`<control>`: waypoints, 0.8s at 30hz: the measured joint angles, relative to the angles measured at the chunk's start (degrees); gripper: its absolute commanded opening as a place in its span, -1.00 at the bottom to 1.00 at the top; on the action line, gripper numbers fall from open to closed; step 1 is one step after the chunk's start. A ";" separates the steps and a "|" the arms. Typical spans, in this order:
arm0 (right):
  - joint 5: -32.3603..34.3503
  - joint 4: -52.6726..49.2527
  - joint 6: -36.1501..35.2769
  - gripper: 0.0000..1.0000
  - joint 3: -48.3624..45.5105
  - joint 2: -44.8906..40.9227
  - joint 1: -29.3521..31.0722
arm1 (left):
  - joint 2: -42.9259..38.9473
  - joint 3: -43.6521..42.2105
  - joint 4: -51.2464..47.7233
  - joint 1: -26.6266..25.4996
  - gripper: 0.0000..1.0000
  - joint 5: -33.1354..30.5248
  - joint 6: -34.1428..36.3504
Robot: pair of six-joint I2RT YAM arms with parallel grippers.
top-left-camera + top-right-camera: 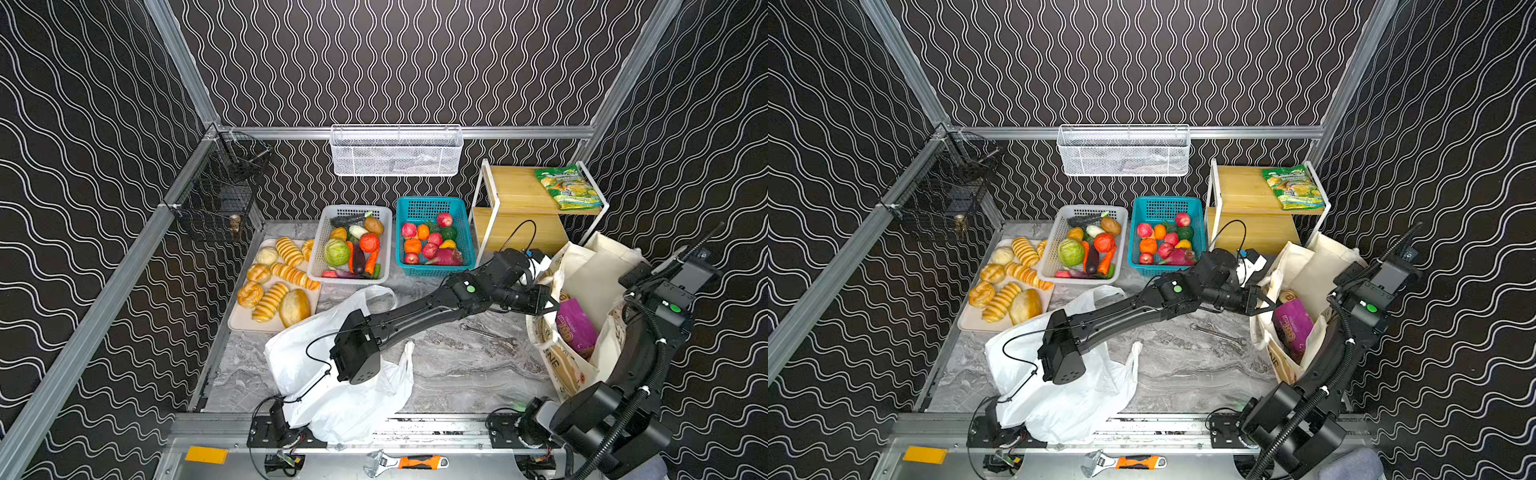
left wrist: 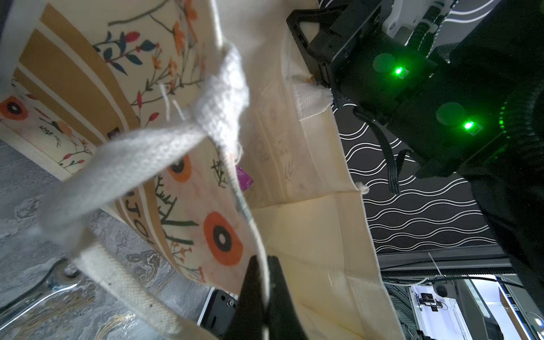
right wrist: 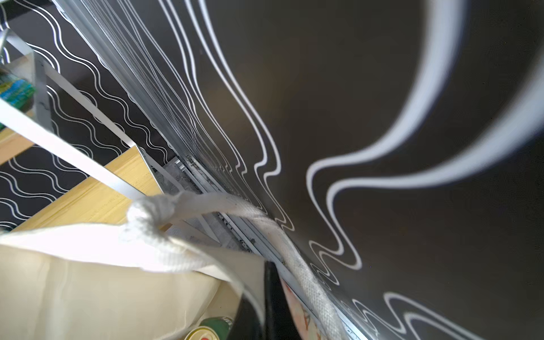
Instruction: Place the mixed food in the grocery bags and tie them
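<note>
Cream canvas tote [image 1: 598, 270] holds a glossy purple snack packet [image 1: 575, 326] and a green can [image 3: 216, 329].
The left gripper [image 2: 263, 263] and right gripper [image 3: 262, 297] each pinch its soft rim; its woven handles [image 3: 150, 215] are knotted.

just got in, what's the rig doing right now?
Both arms are at the canvas tote on the right. The left gripper is shut on its printed front rim; the right gripper is pinched on fabric at the opposite side. Its handles are tied in a knot, with a purple packet and a green can inside. The white plastic bag lies at the front left, held by neither gripper.
</note>
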 measured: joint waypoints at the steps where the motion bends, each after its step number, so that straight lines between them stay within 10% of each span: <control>1: 0.02 0.46 0.04 -0.43 -0.24 -0.13 0.00 | 0.22 0.00 0.37 0.00 -0.95 -0.02 0.00; 7: -0.44 2.60 0.33 0.20 1.20 -1.88 -0.02 | 1.77 0.02 2.99 0.00 -0.79 0.42 -0.20; 15: -9.27 -0.46 3.02 0.41 8.35 -3.43 -0.02 | 2.05 -0.02 5.95 -0.04 0.14 1.95 -0.37; 24: -32.85 -1.38 9.88 0.53 10.91 -6.71 0.00 | -4.74 -5.22 9.05 -0.02 0.61 4.44 3.69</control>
